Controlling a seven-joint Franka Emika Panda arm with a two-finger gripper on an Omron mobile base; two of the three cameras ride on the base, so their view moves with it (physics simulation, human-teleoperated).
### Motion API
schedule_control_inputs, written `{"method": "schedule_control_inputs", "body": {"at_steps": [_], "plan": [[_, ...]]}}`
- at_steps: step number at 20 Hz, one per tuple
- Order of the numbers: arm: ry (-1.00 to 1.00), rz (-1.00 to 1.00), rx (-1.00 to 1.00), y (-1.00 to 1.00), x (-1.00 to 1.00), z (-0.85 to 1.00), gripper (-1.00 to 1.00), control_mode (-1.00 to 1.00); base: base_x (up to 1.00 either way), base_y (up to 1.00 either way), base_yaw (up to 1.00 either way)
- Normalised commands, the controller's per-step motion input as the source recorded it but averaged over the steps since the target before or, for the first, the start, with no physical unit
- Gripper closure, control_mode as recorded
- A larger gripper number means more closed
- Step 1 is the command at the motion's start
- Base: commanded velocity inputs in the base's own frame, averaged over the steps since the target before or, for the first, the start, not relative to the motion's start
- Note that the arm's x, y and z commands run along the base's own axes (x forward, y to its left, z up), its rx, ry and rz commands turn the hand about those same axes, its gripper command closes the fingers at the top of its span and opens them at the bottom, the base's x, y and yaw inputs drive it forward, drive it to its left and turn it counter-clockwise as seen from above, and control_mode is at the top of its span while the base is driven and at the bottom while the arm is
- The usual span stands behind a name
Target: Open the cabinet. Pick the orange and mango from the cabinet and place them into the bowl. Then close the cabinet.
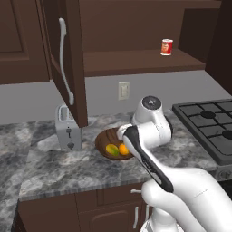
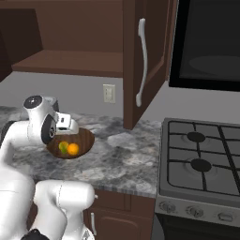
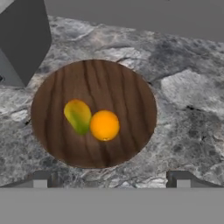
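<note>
The cabinet (image 1: 136, 61) on the wall stands open. Its left door (image 1: 68, 59) and its right door (image 2: 145, 61) are both swung out toward me. The dark wood-grain bowl (image 3: 94, 113) sits on the counter below. In it the yellow-green mango (image 3: 78, 115) and the orange (image 3: 104, 125) lie side by side, touching; both also show from the base, mango (image 1: 112, 150) and orange (image 1: 123, 149). My gripper (image 3: 111, 178) hangs above the bowl's near rim, open, with nothing between its fingertips (image 3: 41, 179). My arm covers part of the bowl (image 2: 86, 138).
A silver toaster (image 1: 68, 129) stands just left of the bowl. A small red can (image 1: 166, 46) stays on the cabinet shelf. The gas stove (image 2: 206, 159) lies to the right. The open left door hangs over the toaster and the counter.
</note>
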Motion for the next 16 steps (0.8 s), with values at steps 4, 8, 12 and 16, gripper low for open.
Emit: {"method": "schedule_control_inputs", "body": {"at_steps": [4,8,12,16], "plan": [[0.09,-0.10,0.00,-0.45,-0.91,0.77,-1.00,-1.00,0.00,0.00,0.00],[0.05,-0.14,0.00,-0.29,-0.80,0.64,-1.00,-1.00,0.00,0.00,0.00],[0.00,-0.15,0.00,-0.18,-0.76,0.67,-1.00,-1.00,0.00,0.00,0.00],[0.00,-0.14,0.01,-0.34,-0.77,0.76,-1.00,-1.00,0.00,0.00,0.00]]}}
